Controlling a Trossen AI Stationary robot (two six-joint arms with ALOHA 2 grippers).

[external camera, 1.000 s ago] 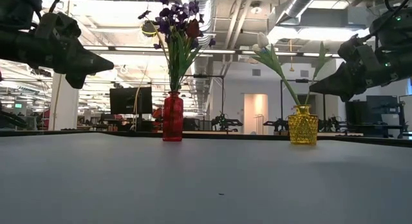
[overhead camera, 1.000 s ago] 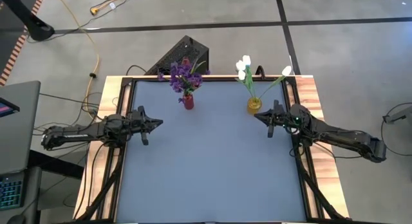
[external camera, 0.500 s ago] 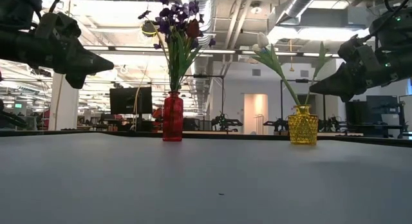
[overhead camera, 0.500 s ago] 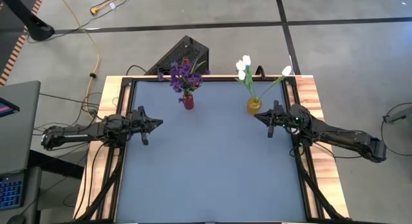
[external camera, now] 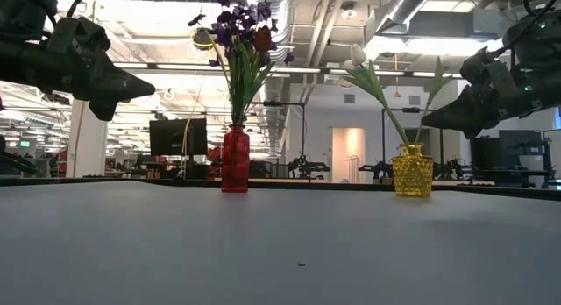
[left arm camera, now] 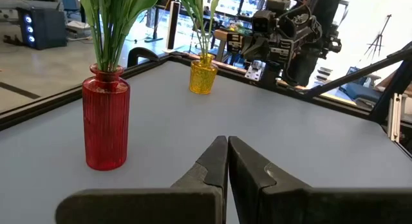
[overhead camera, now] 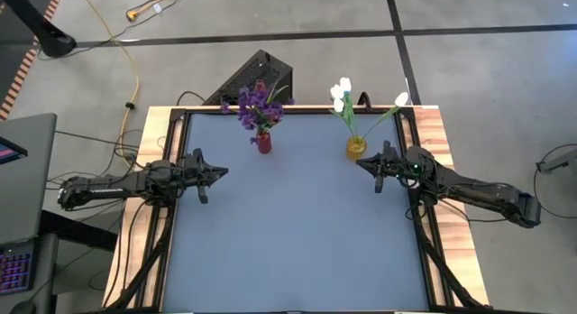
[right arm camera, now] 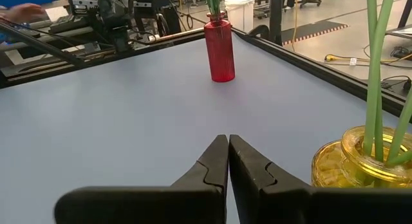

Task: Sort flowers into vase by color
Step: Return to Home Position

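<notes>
We find the surface (overhead camera: pixel 297 242) bare through the middle and lower frame of the high view. Along its upper edge the red vase (overhead camera: pixel 262 143) and yellow vase (overhead camera: pixel 356 147) stand well apart, flowers (overhead camera: pixel 259 106) spreading above each, an open gap between them.

A: Desk (overhead camera: pixel 297 233) top, finish?
B: Smooth matt sheet, blue-grey, no gloss. Edge strips (overhead camera: pixel 442 129): bare wood, grain visible. Frame rails (overhead camera: pixel 429 260): black, look like metal.
A: Vases?
B: Red vase (left arm camera: pixel 105 118): translucent, glossy, vert. ribs. Yellow vase (right arm camera: pixel 360 166): translucent, glossy, knobbly relief. Both look like glass.
A: Gripper mat'l?
B: Left gripper (left arm camera: pixel 227 141), right gripper (right arm camera: pixel 228 139): matt black plastic, fine-grained surface. Flower stems (right arm camera: pixel 375 63): smooth green plastic, slight sheen.
</notes>
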